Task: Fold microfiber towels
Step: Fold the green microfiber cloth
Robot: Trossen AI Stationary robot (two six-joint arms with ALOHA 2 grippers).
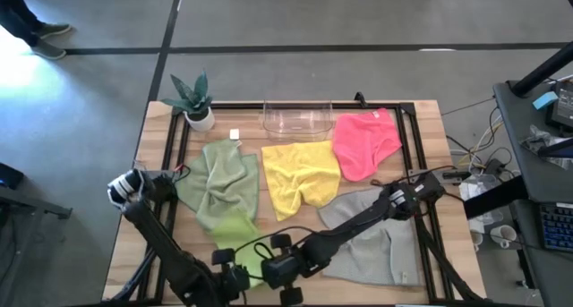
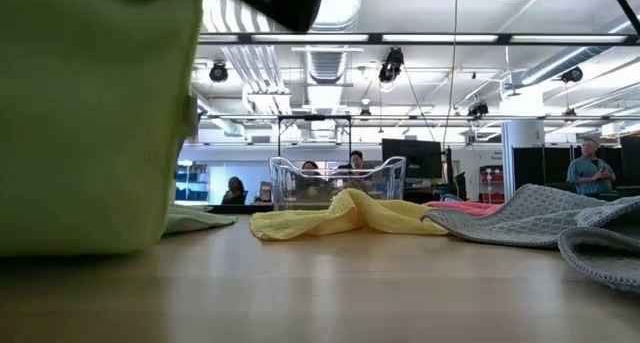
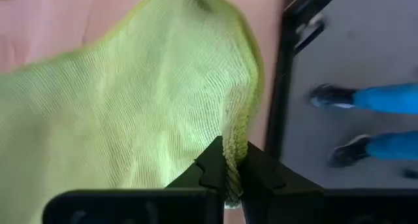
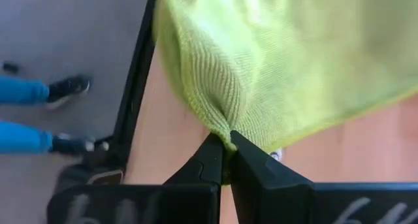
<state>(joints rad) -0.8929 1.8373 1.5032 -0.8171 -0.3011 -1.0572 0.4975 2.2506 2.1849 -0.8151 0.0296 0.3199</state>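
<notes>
On the table (image 1: 421, 119), the grey towel (image 1: 376, 240) lies by the right edge, the sage towel (image 1: 219, 182) left of centre, the yellow towel (image 1: 300, 173) mid-table, and the pink towel (image 1: 365, 141) toward the far right corner. At the near edge, the lime towel (image 1: 240, 235) is pinched at one edge by the left gripper (image 3: 226, 168) and at another by the right gripper (image 4: 224, 152), each with fingers clamped on the cloth.

Around my wooden surface (image 1: 125, 244) the floor (image 1: 295, 16) is grey concrete crossed by dark seams. A potted plant (image 1: 195, 99) stands at my eleven o'clock corner, a clear plastic bin (image 1: 297, 119) at twelve. A cluttered desk (image 1: 548, 146) sits at three o'clock. Beyond, the low view shows an open ceiling with ducts (image 2: 325, 63) and strip lights (image 2: 440, 40), monitors (image 2: 412, 158), and people (image 2: 592, 168) standing about.
</notes>
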